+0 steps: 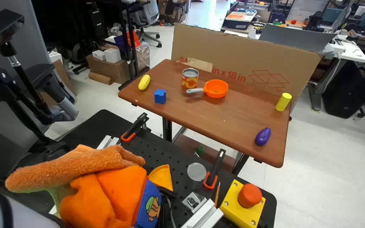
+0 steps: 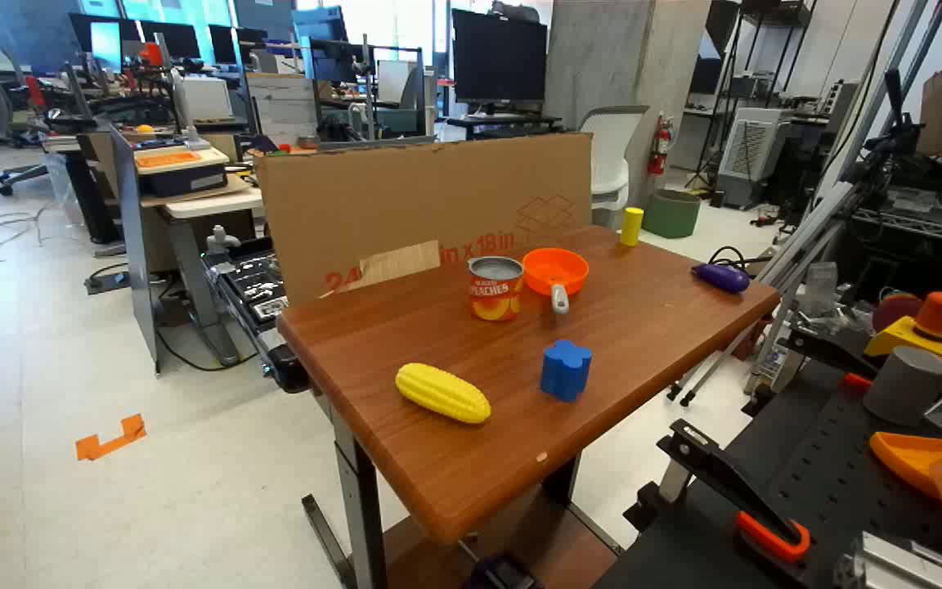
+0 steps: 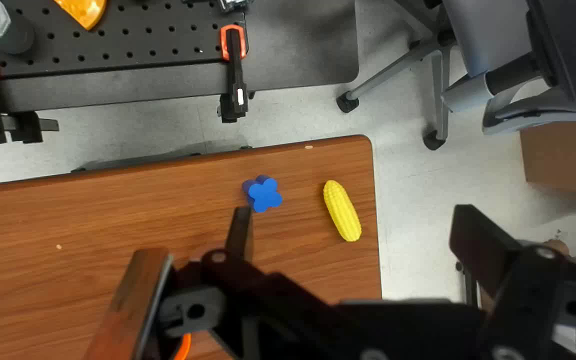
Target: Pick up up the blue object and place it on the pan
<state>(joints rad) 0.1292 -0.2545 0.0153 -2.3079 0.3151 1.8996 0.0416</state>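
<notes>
The blue object, a small chunky flower-shaped block, stands on the brown table in both exterior views [image 1: 160, 96] [image 2: 566, 372] and in the wrist view [image 3: 264, 194]. The orange pan with a grey handle sits on the table in both exterior views [image 1: 216, 89] [image 2: 557, 274]. In the wrist view only a bit of orange rim [image 3: 183, 347] shows, mostly hidden by the gripper. My gripper [image 3: 355, 207] is open and empty, well above the table. The blue block lies just beyond its left fingertip in the wrist view. The gripper is out of both exterior views.
A peach can [image 1: 190, 79] stands beside the pan. A yellow corn [image 2: 442, 393] lies near the blue block and the table end. A yellow cylinder [image 1: 283, 101] and a purple eggplant [image 1: 262, 136] are at the far end. A cardboard wall [image 1: 249, 60] borders the back edge.
</notes>
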